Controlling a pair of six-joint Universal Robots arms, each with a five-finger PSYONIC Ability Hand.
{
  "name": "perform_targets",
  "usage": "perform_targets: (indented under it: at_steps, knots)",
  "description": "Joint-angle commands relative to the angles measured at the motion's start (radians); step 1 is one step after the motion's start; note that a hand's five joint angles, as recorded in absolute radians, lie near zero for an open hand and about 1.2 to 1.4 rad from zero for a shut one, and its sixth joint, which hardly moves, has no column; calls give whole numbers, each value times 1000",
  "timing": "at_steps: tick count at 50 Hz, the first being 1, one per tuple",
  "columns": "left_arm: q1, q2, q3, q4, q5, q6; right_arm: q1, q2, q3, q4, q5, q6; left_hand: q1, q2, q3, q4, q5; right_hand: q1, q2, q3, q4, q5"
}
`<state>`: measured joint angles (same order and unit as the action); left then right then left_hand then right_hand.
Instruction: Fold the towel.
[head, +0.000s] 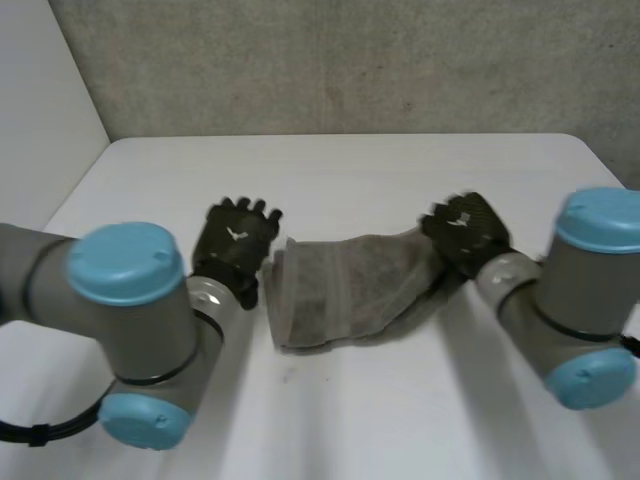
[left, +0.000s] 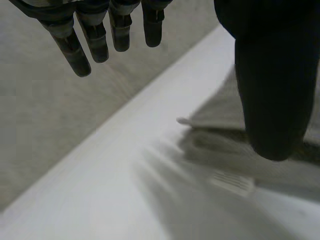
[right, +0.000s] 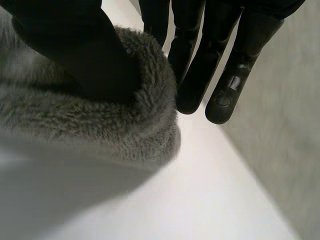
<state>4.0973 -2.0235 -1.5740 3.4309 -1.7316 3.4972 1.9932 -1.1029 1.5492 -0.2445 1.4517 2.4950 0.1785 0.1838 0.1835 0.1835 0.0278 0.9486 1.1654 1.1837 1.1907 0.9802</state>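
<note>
Towel (head: 345, 290) sits mid-table (head: 330, 165), grey, bunched into a loose half-folded strip between my two hands. My right hand (head: 465, 228) is clamped on the end nearest it. In the right wrist view the thumb (right: 75, 55) presses into the fluffy edge and the fingers (right: 200, 65) back it from the far side, with cloth rolled over between them. My left hand (head: 237, 245) is just beside the towel's other end, not on it. Its fingers (left: 95, 42) are straight and well apart from the thumb (left: 272, 90), holding nothing.

Handling, my guess: light, soft, thick pile, no stiffness, so it sags and drags wherever it isn't held. The pile should grip well in a pinch, and there's nothing to break. A one-point hold lets the rest crumple. Best take is at corners or along a hem, thumb on top, fingers under, one hand per end, so the edge comes out straight for the fold. Left hand would want the corner lying just by its thumb.

Views: head view gives the layout, both hands and the towel's rumpled outline, but not the grip. Right wrist view settles the pinch and shows the pile close up. Left wrist view shows stacked layers at the left end, a corner poking out, what looks like a small pale label (left: 231, 181) on the hem, and bare table under my fingers
</note>
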Motion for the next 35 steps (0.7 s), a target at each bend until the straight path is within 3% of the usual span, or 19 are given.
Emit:
perform_targets:
  at_steps: [1,7,12,13,14,16,17,21,22,24,28,35]
  knots:
    - [98,195,-96,-2,-19,-3,268,102,-181,11,-16,-114,17,12,12,12,-6,448,231,213,206,242]
    - [182,279,-149,-7,-8,-3,410,245,-262,39,-125,-159,17,12,12,12,-6,448,231,213,206,242]
    - [198,286,-162,-7,13,-3,434,320,-284,89,-145,-174,17,12,12,12,-6,448,231,213,206,242]
    - [195,284,-162,-7,24,-7,431,311,-284,96,-136,-165,17,12,12,12,-6,251,34,16,9,45]
    - [195,284,-162,-7,24,-7,431,311,-284,96,-136,-165,17,12,12,12,-6,249,32,14,7,43]
    - [186,279,-158,-7,47,-29,424,249,-275,96,-114,-102,32,27,27,27,8,-774,-991,-1009,-1016,-980]
    - [186,279,-158,-7,47,-29,424,248,-274,96,-114,-102,32,27,27,27,8,-774,-991,-1009,-1016,-980]
    - [157,227,-89,-4,83,-128,265,45,-218,100,-82,291,44,39,39,39,20,-774,-991,-1009,-1016,-980]
    - [156,227,-89,-4,83,-129,265,44,-218,100,-82,292,44,39,39,39,20,-774,-991,-1009,-1016,-980]
    - [105,188,-37,-7,87,-187,199,-14,-186,122,-83,465,44,39,39,39,20,-774,-991,-1009,-1016,-980]
    - [45,122,28,-22,87,-253,116,-29,-175,235,-88,586,50,44,45,45,26,-774,-991,-1009,-1016,-980]
    - [-48,8,137,-110,80,-328,62,41,-221,343,-119,613,76,71,71,71,52,-774,-991,-1009,-1016,-980]
